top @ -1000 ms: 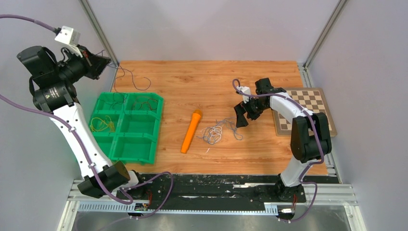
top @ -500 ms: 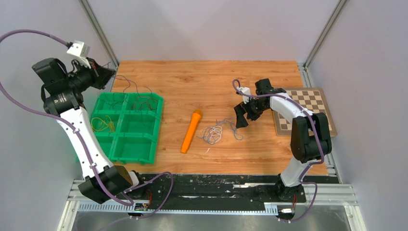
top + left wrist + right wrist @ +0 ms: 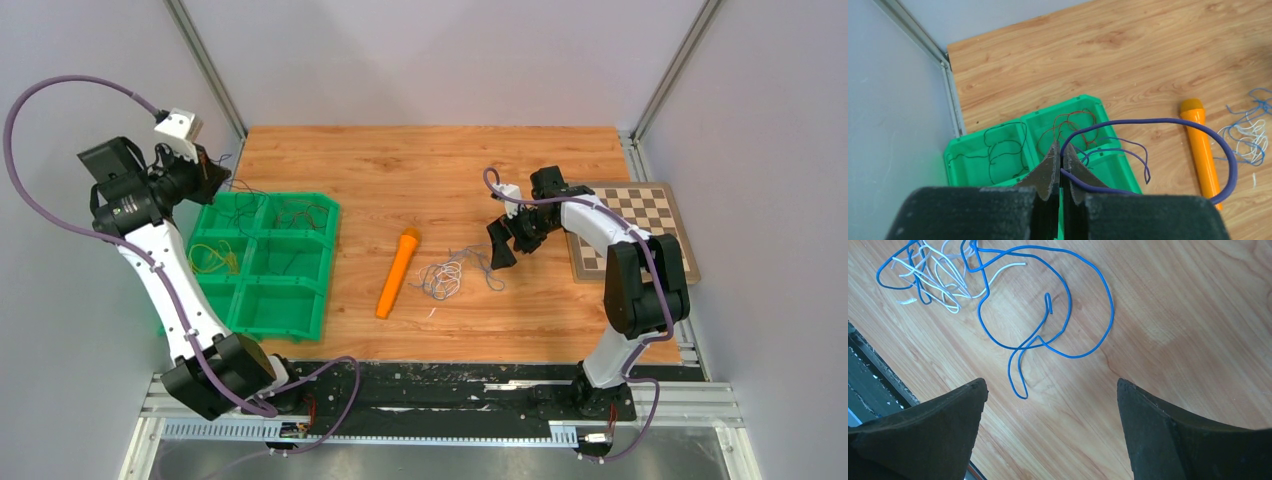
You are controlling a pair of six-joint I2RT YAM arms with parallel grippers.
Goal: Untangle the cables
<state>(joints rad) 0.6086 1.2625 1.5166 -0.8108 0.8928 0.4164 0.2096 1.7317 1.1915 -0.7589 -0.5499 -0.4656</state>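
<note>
Cables, thin blue and white wires (image 3: 445,275): tangled on the desk, between toy microphone and right claw; other wires lie in tray compartments.
Wooden desk (image 3: 400,165): carries everything.
Green plastic compartment tray (image 3: 327,262): desk's left side.
Checkered chessboard (image 3: 640,225): right edge.
Orange cylindrical toy microphone: between tray and tangle.
Left claw (image 3: 1061,150): pinching a thin purple wire (image 3: 1168,120) above the tray.
Right claw (image 3: 1050,383): spread wide, empty, over a blue loop (image 3: 1112,310).
</note>
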